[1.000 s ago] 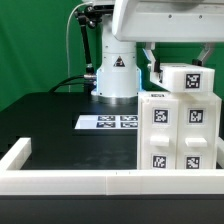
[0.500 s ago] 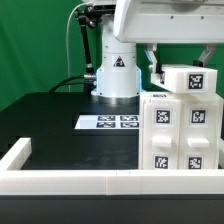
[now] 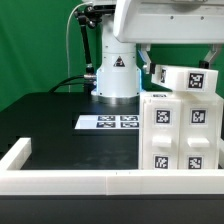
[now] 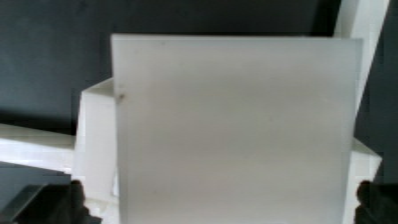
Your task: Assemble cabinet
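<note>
Black table (image 3: pixel 50 115) bears marker board (image 3: pixel 113 122) and cabinet (image 3: pixel 180 140).

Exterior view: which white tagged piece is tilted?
The small block above the cabinet; the cabinet stands upright and the marker board lies flat.

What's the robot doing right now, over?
Jaws open, releasing the white tagged part, tilted over the cabinet. Cabinet upright at exterior view's right. Nothing blocking seen.

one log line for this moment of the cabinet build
jaws: open, releasing white tagged part | part: tilted just above cabinet, not seated flat | marker board: on table, exterior view's left of cabinet
</note>
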`<state>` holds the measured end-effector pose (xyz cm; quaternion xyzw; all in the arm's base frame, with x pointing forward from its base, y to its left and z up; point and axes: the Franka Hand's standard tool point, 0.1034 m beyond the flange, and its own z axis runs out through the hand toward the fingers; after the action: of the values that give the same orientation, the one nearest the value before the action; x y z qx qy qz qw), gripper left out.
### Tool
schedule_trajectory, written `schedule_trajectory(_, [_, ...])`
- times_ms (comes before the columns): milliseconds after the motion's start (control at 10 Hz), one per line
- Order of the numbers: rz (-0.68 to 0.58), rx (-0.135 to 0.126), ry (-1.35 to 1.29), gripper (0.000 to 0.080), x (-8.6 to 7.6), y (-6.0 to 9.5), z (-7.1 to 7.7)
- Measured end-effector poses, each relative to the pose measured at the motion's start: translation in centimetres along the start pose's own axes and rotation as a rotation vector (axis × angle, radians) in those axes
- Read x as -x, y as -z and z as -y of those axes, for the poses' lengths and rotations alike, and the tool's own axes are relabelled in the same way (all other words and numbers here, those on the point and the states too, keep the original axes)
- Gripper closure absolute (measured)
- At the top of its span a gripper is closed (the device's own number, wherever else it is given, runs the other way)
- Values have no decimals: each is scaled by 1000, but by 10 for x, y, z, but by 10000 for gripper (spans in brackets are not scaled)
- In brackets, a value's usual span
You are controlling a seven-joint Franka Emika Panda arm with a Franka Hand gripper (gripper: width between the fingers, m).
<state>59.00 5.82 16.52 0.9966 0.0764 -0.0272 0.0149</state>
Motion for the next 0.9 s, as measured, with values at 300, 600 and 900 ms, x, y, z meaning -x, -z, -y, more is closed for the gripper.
schedule_trajectory(300, [-56, 2, 22, 3, -7, 2, -1])
schedule_trajectory(600, [-168, -1, 54, 3, -17, -1, -7])
schedule_trajectory(900, [-176, -4, 64, 3, -18, 0, -9])
